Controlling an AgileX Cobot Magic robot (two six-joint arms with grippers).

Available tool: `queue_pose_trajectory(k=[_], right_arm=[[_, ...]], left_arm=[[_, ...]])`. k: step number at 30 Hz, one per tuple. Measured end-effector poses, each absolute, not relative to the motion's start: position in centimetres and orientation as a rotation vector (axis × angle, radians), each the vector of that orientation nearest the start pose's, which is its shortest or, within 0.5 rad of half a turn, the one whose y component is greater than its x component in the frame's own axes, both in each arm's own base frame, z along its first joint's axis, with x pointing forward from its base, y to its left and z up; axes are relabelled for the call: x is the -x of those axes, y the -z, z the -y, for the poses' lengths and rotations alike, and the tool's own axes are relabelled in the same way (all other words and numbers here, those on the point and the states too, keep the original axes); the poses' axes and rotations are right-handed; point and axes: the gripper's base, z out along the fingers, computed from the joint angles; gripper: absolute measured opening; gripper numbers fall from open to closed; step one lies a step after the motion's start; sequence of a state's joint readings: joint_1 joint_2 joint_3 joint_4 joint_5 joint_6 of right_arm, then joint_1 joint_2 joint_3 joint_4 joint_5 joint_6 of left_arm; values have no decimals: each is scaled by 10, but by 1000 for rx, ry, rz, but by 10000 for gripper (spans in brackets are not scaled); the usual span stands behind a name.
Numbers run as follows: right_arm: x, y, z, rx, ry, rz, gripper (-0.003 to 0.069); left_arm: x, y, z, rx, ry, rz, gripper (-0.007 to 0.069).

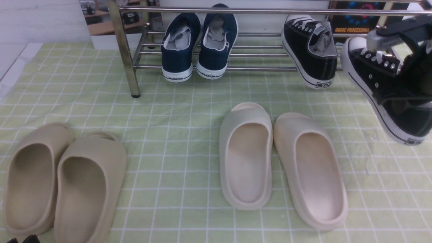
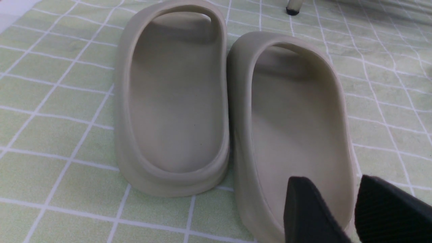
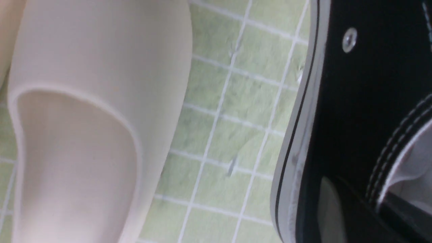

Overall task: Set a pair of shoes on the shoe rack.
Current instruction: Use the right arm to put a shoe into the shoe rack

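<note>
Black sneaker [image 1: 381, 84] hangs toe-up in the right hand [image 1: 408, 69]

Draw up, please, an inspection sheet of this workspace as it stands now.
Surface: green cloth with white grid lines, lying flat.
Job's things: long silver metal-tube shoe rack; first black canvas sneaker with white laces on its lower bars; second black canvas sneaker tilted, toe towards the rack.
Clutter: navy blue canvas sneakers on the rack; beige rubber slides and cream rubber slides on the cloth.
End effectors: right end effector shut on the second sneaker; left end effector open above a beige slide.
Cables: nothing seen.
Surroundings: white wall; dark poster behind the rack.
</note>
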State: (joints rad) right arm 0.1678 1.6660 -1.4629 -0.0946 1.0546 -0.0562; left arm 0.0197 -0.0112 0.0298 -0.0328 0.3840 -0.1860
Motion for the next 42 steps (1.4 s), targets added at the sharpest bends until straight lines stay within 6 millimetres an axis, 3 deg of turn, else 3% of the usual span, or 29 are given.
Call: queue_pose_trajectory(k=[12, 20, 32, 42], right_arm=[[-446, -288, -62, 380, 188, -2664, 14], [-486, -273, -69, 476, 212, -2583, 14], [-496, -273, -75, 720, 164, -2516, 14], [-494, -273, -79, 794, 118, -2507, 14]], left_arm=[[-52, -169, 0, 214, 146, -1876, 239], [-52, -169, 0, 214, 146, -1876, 239], [-52, -169, 0, 214, 146, -1876, 239], [-52, -169, 0, 214, 146, -1876, 239]])
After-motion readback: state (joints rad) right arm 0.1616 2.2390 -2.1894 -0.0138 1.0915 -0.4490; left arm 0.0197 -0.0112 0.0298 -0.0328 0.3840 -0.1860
